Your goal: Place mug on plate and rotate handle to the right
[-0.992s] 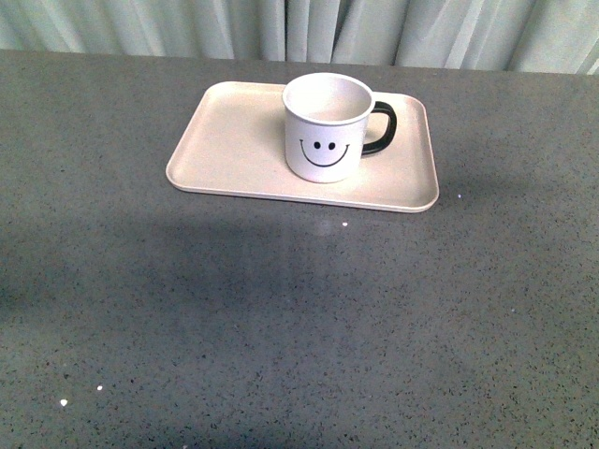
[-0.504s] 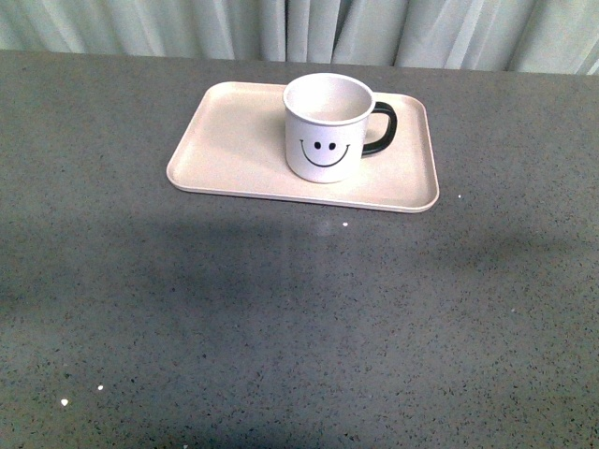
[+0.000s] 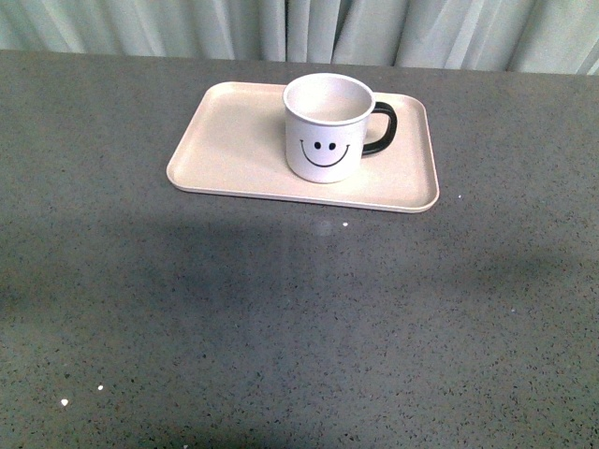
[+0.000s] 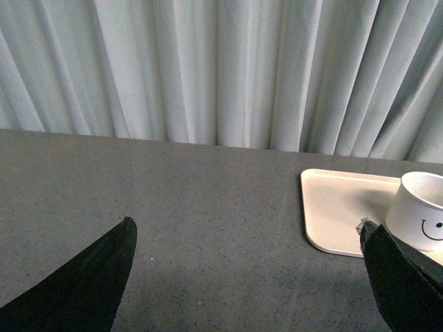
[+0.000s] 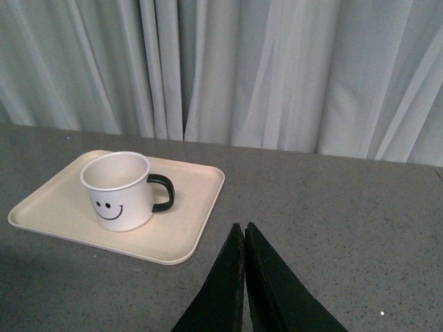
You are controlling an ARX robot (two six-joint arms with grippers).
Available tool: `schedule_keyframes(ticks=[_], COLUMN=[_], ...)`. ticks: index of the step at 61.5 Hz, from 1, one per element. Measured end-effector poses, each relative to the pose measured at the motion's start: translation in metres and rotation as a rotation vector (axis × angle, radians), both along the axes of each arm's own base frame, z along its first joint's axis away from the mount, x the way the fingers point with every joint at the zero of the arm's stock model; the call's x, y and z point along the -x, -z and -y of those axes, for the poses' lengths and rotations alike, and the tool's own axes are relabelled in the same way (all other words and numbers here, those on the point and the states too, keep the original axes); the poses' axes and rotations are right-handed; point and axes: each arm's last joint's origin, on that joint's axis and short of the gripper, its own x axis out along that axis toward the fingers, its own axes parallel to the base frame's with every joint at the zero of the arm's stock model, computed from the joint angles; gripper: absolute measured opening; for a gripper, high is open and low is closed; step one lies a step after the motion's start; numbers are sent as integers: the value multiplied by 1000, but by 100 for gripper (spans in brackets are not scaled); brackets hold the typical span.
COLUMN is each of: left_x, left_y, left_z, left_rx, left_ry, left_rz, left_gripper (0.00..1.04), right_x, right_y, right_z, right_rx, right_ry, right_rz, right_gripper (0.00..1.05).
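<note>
The left gripper [image 4: 242, 277] stands spread wide, holding nothing; the right gripper [image 5: 244, 238] is clenched with fingers pressed together, also empty (neither shows in the front view). The mug [image 3: 327, 128] sits upright on the plate [image 3: 234, 140] toward its right end, handle [image 3: 382, 127] pointing right, unmoved since half a second ago.
</note>
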Motion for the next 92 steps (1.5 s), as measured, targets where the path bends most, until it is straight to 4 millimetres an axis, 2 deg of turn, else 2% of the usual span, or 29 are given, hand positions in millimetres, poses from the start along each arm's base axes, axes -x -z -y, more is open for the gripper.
schedule_keyframes(ticks=[33, 64, 72, 84, 87, 90, 92], left_x=[0, 0, 0, 0, 0, 0, 0], left_y=[0, 0, 0, 0, 0, 0, 0], left_z=[0, 0, 0, 0, 0, 0, 0], left_rx=[0, 0, 0, 0, 0, 0, 0], left_ry=[0, 0, 0, 0, 0, 0, 0], left_rz=[0, 0, 0, 0, 0, 0, 0], left_gripper=[95, 95, 95, 95, 95, 95, 95], right_x=[20, 30, 40, 41, 41, 41, 41], right_y=[-5, -4, -1, -1, -1, -2, -2], right_z=[0, 0, 0, 0, 0, 0, 0], right_rx=[0, 0, 0, 0, 0, 0, 0], right_ry=[0, 0, 0, 0, 0, -1, 0], right_rz=[16, 16, 1, 12, 12, 13, 13], right_gripper=[2, 2, 2, 2, 7, 21, 27])
